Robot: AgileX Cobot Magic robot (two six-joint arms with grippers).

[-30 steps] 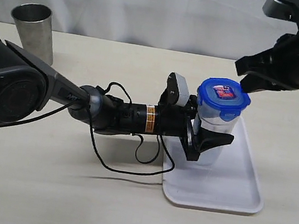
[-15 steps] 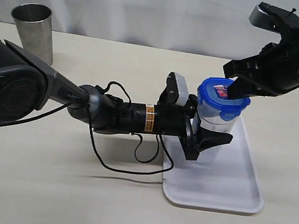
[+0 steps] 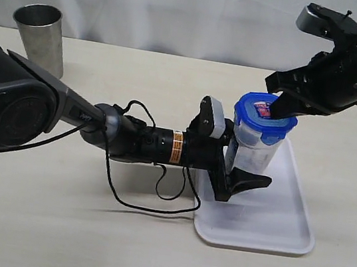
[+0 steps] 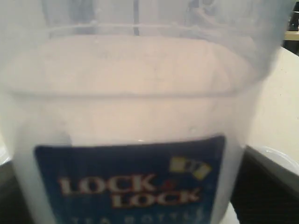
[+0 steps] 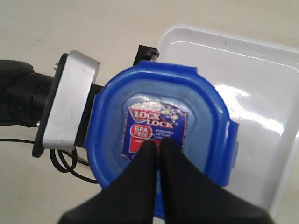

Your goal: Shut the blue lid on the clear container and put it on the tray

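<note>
The clear container [image 3: 251,152] stands a little tilted over the white tray [image 3: 273,221], with the blue lid [image 3: 265,118] on its top. My left gripper [image 3: 253,163] is shut on the container's lower body; one dark finger [image 3: 250,180] shows in front, the other is hidden. In the left wrist view the container [image 4: 140,116] and its blue label fill the frame. My right gripper [image 3: 278,111] is shut, its tips pressed down on the lid's sticker. From the right wrist, the gripper [image 5: 158,145] touches the lid [image 5: 163,135] at its centre. Whether the flaps are locked does not show.
A tapered steel cup [image 3: 40,33] stands at the back left of the table. The tray [image 5: 243,70] stretches beyond the lid in the right wrist view. The left arm and its black cable [image 3: 148,199] lie across the table's middle.
My right gripper came down from above onto the lid and now rests on it. The left gripper and container have dipped and tilted slightly.
</note>
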